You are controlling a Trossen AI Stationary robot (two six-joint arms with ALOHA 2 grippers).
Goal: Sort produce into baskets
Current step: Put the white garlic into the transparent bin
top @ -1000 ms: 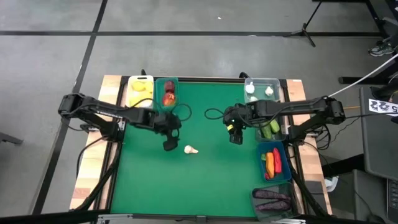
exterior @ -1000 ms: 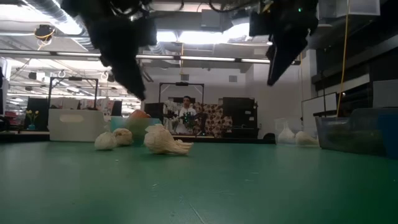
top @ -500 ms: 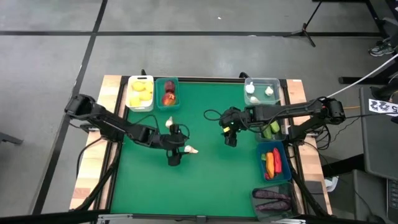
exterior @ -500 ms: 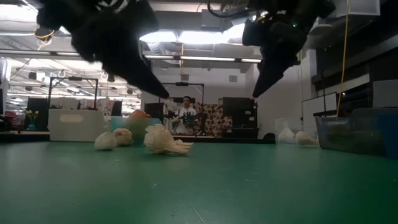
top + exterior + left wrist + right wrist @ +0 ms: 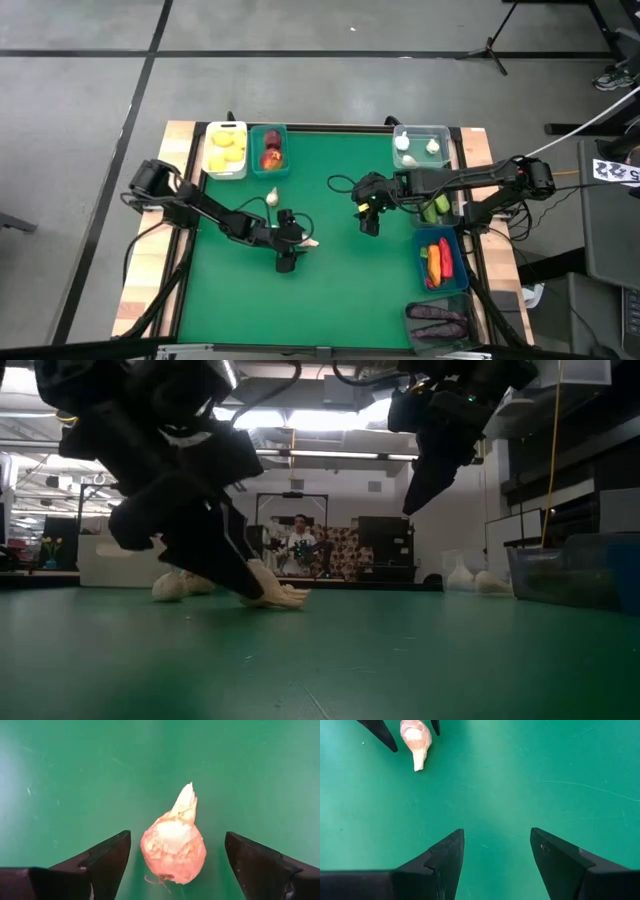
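Note:
A white garlic bulb lies on its side on the green mat, near the middle. My left gripper is low over the mat and open; its fingers stand on either side of the bulb without touching it. The bulb also shows in the high view and the low view. A second garlic bulb lies farther back on the mat. My right gripper hangs open and empty above the mat, right of centre.
At the far edge stand a white basket of lemons, a teal basket of apples and a clear basket of garlic. Along the right edge are a dark basket of cucumbers, a blue basket of carrots and chilies and a basket of eggplants.
My left gripper has moved toward the table's near and right edges and come down to the mat, ending with its open fingers around the garlic bulb. My right gripper has shifted slightly toward the table's left. The bulb has stayed in place.

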